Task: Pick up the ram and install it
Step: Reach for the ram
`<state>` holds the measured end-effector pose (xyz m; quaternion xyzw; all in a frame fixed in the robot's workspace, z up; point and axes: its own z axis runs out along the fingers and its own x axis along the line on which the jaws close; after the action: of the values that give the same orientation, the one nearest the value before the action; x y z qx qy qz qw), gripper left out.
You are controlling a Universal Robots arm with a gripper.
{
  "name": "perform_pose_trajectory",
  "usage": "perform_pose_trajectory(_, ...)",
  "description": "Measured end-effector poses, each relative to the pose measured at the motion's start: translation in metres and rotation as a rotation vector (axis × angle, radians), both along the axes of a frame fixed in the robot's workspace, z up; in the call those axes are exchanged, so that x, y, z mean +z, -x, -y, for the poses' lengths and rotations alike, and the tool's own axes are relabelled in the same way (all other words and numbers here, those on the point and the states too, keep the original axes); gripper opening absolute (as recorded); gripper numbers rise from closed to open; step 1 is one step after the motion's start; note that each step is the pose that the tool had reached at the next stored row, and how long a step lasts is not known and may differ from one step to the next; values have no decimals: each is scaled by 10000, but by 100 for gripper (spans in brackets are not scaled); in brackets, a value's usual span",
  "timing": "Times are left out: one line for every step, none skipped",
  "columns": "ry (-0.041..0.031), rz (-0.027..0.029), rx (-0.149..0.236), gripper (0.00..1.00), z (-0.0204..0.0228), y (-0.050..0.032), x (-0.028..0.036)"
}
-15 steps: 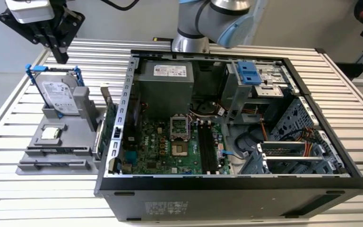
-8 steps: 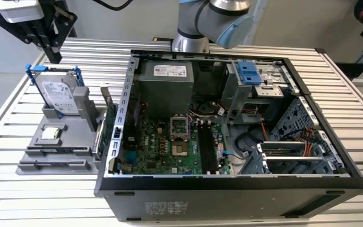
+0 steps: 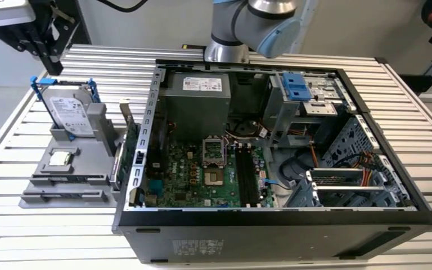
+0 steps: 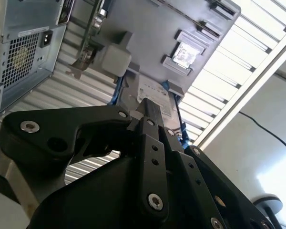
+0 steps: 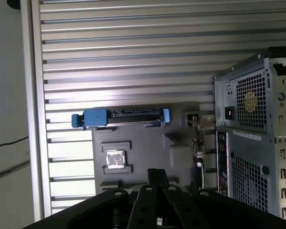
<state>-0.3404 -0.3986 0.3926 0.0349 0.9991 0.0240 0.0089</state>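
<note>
Ram too small to tell apart from the long black memory slots [image 3: 247,174] at the centre of the green motherboard [image 3: 189,180]; cannot say whether seated there. Claw [image 3: 51,64] well apart from them, high at ten o'clock from the open case [image 3: 276,219] in the exterior view, over the blue-framed hard drive [image 3: 72,115]; fingers [image 4: 150,112] drawn together, nothing seen between them. As a judgement, for a good seating: keep the thin board upright and square to its slot, match notch to key, press evenly at both ends, hold by the bare long edges and not the chips. Matte grey plastic holder [image 3: 36,185], perforated sheet-steel case walls, ribbed silvery slats for the surface [image 3: 43,239]
</note>
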Motion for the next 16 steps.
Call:
perform_pose_trajectory(0, 0, 1, 0, 0, 21, 0)
perform_pose_trajectory(0, 0, 1, 0, 0, 43, -1)
perform_pose_trajectory(0, 0, 4, 0, 0, 64, 0)
perform_pose_trajectory(0, 0, 7, 0, 0, 79, 0)
perform_pose_trajectory(0, 1, 12, 0, 0, 93, -1)
perform_pose_trajectory(0, 0, 23, 0, -1, 103, -1)
perform_pose_trajectory(0, 0, 41, 0, -1, 112, 0)
perform_pose_trajectory(1, -1, 62, 0, -1, 121, 0)
perform_pose_trajectory(0, 0, 84, 0, 0, 127, -1)
perform_pose_trajectory(-1, 1, 94, 0, -1, 126, -1)
perform_pose_trajectory(-1, 1, 95, 0, 0, 126, -1)
perform_pose_trajectory(0, 0, 95, 0, -1, 126, -1)
perform_pose_trajectory(0, 0, 95, 0, -1, 127, -1)
perform_pose_trajectory(0, 0, 95, 0, -1, 127, -1)
perform_pose_trajectory(0, 0, 94, 0, 1, 128, -1)
perform_pose_trajectory(0, -1, 94, 0, 8, 128, -1)
